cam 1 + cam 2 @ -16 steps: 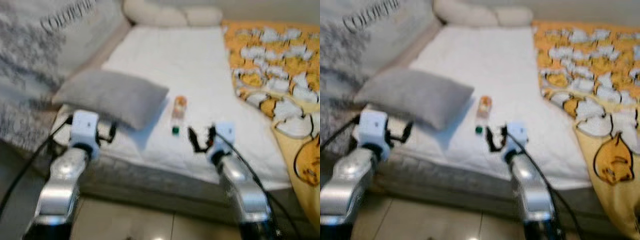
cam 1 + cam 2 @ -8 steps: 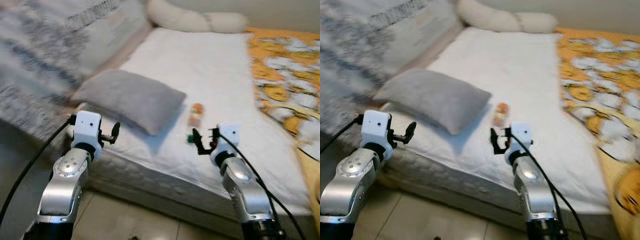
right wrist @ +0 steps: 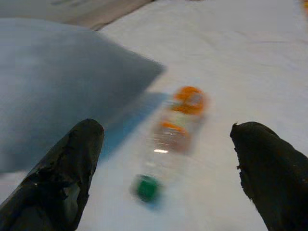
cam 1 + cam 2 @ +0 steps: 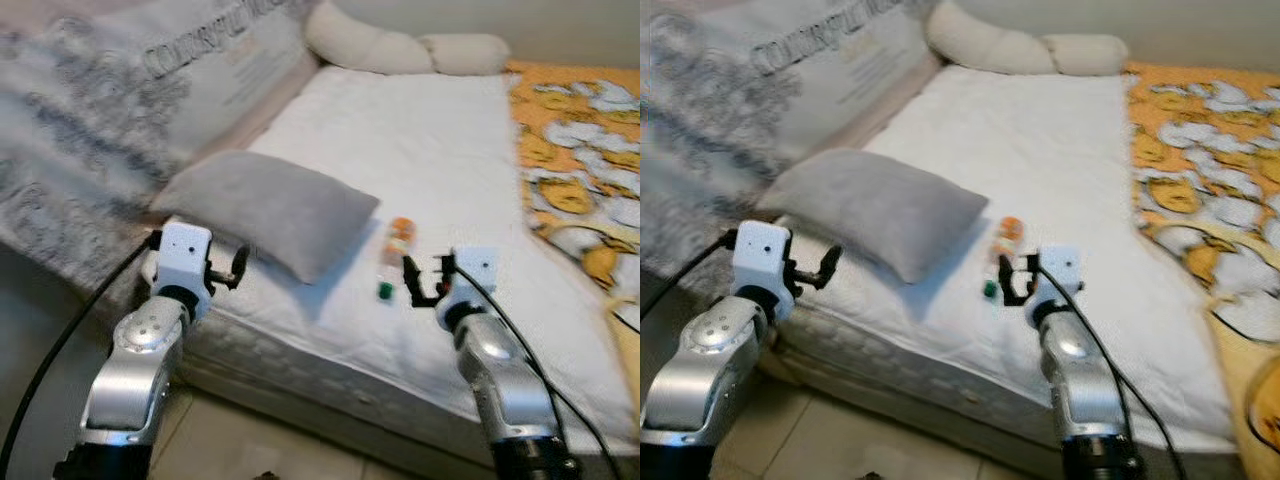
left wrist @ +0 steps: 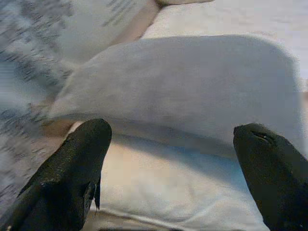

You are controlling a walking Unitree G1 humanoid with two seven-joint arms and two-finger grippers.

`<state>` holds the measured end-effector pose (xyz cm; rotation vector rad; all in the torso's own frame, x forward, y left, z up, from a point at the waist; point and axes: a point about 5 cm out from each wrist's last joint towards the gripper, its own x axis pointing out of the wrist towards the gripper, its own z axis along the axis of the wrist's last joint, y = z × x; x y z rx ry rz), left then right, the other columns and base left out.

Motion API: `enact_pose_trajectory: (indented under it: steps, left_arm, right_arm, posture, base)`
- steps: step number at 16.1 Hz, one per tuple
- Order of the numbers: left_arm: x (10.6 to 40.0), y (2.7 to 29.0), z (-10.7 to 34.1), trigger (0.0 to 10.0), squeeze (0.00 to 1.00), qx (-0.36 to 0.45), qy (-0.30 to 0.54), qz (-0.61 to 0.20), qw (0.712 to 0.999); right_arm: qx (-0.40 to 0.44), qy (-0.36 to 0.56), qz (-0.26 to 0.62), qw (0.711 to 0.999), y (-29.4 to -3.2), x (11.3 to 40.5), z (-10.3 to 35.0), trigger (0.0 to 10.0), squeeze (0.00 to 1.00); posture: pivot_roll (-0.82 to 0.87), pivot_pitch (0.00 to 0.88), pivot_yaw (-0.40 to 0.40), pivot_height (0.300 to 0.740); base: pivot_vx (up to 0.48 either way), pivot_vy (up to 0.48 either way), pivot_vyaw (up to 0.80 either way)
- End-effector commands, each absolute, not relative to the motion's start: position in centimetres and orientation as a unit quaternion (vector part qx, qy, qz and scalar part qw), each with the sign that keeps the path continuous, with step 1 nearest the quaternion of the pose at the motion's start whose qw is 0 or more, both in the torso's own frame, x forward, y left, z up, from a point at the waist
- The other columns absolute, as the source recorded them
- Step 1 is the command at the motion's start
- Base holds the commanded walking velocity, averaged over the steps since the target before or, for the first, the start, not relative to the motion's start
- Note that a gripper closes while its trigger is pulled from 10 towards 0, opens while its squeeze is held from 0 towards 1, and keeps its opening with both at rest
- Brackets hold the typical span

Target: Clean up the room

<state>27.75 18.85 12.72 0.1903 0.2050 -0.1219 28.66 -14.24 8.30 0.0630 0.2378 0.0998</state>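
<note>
We stood before a bed (image 4: 440, 150) with a white sheet, a yellow patterned blanket (image 4: 580, 150) along its right side and a long cream pillow (image 4: 400, 48) at its head. A grey pillow (image 4: 265, 210) lay near the left edge. Just right of it lay a clear bottle (image 4: 395, 255) with an orange label and green cap. Our right claw (image 4: 425, 282) hovered wide, empty, just beside the bottle. Our left claw (image 4: 237, 270) hung wide at the grey pillow's near edge.
</note>
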Motion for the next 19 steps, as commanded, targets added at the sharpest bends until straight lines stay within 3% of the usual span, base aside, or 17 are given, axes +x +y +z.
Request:
enact_pose_trajectory:
  steps: [1,19]
  left_arm:
    - [27.85,19.17,12.93,10.0,0.00,0.095,0.103,-0.059,0.988]
    - [27.74,18.99,12.90,10.0,0.00,0.091,0.105,-0.063,0.988]
  right_arm:
    - [0.029,0.111,0.058,0.992,-13.83,28.95,8.76,10.0,0.00]
    - [0.028,0.115,0.055,0.991,-13.96,28.84,8.57,10.0,0.00]
  posture:
    - [0.06,0.000,0.046,0.740]
    - [0.06,0.000,0.048,0.740]
  base:
    - [0.266,0.000,0.00]
    - [0.265,0.000,0.00]
